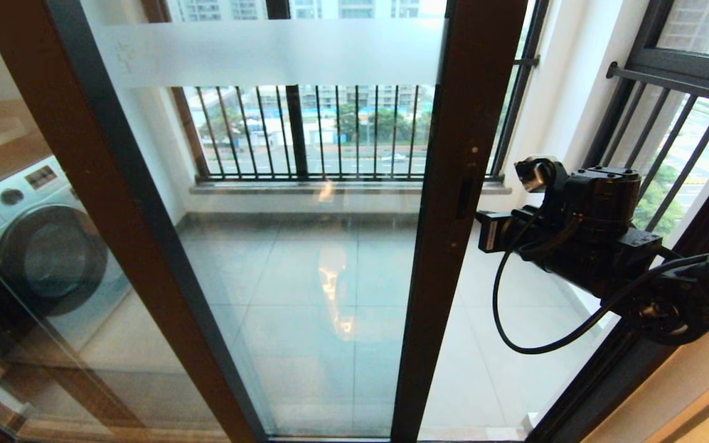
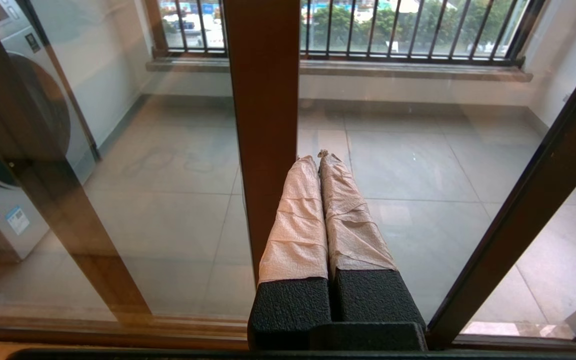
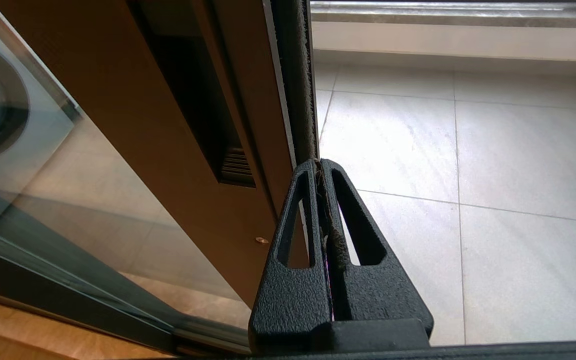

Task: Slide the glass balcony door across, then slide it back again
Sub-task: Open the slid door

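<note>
The glass balcony door [image 1: 305, 203] fills the frame's centre, partly slid across. At right, the right hand [image 3: 319, 167], fingers pressed together, meets its edge; it could slip off. The left hand [image 2: 318, 157] idles, pressed together.

The right arm [image 1: 600, 246] is black and chunky, made of round and boxy parts joined together. A thin black cable [image 1: 502, 307] hangs from it in a big loop. At about nine o'clock on the arm sits a small boxy part with a pale face [image 1: 487, 231]. A little shiny bit [image 1: 530, 172] sticks up on top.

The right gripper [image 3: 319, 165] has two black fingers [image 3: 298, 225] with a bumpy skin. Each one has a long hole cut through it.

The left gripper [image 2: 319, 156] has black bumpy blocks at its base. Its fingers [image 2: 300, 220] are wrapped in wrinkly, pale cream tape.
</note>
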